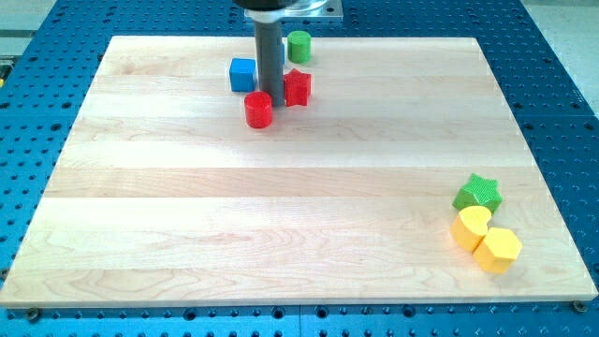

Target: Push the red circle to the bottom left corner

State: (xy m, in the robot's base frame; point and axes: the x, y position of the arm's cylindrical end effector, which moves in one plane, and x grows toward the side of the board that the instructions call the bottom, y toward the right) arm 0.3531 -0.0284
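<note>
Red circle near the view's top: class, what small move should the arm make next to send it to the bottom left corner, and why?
Probably a short push toward the view's bottom left. My tip sits at the red circle's upper right edge, between it and the red star-like block, so the circle lies on the corner side. The blue cube stands above that path.

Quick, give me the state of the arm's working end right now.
No claw on this arm, so nothing is held: my tip sits on the board just right of the red circle, between it and the red star.
</note>
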